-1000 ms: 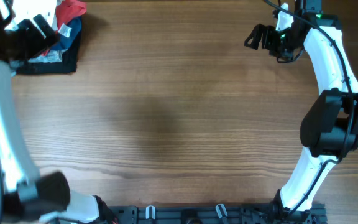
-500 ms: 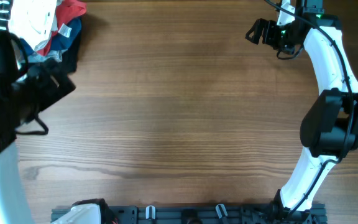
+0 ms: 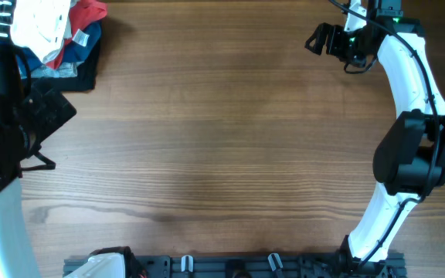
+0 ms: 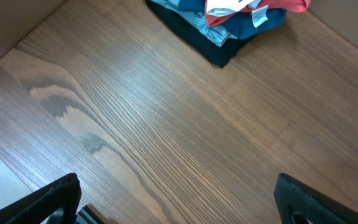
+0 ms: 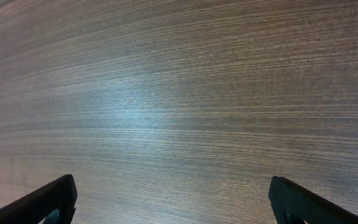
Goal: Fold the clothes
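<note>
Nearest, at 9 o'clock in the overhead view, the left claw (image 4: 179, 204) is held above the table (image 3: 207, 154). Its wrist camera shows it spread fully wide, with nothing gripped. Farther off, at 1 o'clock, the right claw (image 3: 321, 38) is likewise seen gaping wide and empty over bare wood. At the far corner, toward 10 o'clock, the clothes (image 3: 41, 19) are found: a white garment laid crumpled atop a pile (image 3: 83, 46) of red, blue and dark pieces, touched by neither claw.

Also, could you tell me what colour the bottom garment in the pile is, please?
Black. The bottom garment shows best in the left wrist view.
</note>
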`<state>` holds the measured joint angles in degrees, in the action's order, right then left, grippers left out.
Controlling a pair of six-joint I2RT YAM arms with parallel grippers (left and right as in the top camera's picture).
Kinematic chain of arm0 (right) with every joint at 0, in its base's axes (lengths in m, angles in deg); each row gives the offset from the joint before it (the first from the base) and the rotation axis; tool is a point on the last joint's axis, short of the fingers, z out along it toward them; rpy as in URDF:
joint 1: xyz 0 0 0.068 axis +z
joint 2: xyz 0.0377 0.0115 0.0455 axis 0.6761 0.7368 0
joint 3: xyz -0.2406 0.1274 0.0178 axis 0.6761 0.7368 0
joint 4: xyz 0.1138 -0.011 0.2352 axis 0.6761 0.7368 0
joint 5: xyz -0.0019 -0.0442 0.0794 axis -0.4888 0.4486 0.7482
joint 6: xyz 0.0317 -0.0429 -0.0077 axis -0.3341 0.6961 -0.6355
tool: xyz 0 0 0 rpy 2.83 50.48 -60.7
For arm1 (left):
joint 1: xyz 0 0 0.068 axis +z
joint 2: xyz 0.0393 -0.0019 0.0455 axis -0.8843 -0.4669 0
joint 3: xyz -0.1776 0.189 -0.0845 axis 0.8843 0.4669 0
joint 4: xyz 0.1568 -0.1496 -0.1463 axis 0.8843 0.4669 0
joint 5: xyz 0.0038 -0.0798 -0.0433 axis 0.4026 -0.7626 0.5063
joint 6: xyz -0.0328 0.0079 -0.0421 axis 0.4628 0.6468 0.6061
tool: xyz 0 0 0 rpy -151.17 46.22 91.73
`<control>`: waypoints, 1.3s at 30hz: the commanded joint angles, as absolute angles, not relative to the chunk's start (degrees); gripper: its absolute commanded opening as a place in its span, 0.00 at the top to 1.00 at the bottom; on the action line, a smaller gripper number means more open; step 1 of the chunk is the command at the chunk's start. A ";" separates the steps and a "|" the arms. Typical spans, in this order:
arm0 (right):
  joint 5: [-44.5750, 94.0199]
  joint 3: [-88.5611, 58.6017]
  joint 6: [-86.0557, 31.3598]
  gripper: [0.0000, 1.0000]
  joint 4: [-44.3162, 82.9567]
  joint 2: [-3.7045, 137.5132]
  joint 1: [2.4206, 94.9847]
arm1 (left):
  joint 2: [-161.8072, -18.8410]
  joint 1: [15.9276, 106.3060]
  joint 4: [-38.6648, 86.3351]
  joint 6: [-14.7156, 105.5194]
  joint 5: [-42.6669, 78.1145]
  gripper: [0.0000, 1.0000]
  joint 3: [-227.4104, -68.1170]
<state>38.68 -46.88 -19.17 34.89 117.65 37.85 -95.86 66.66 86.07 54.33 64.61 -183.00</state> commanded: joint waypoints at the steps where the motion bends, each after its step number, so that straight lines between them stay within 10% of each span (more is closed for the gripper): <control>1: 38.07 -46.95 -18.15 0.00 34.72 116.66 38.09 | -95.60 66.33 86.12 55.29 65.50 0.00 -183.06; 11: 38.07 -46.95 -18.15 0.00 34.72 116.66 38.09 | -91.56 66.94 64.00 47.16 60.43 0.00 -174.76; 24: 38.07 -46.95 -18.15 0.00 34.72 116.66 38.09 | -59.23 71.36 12.20 39.34 46.23 0.00 -111.85; 39: 38.07 -46.95 -18.12 0.00 34.70 116.66 38.09 | -28.44 71.33 2.49 39.34 46.23 0.00 -81.17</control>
<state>38.26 -46.88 -19.17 34.87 117.65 37.85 -32.22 70.96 4.33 40.28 46.90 -84.38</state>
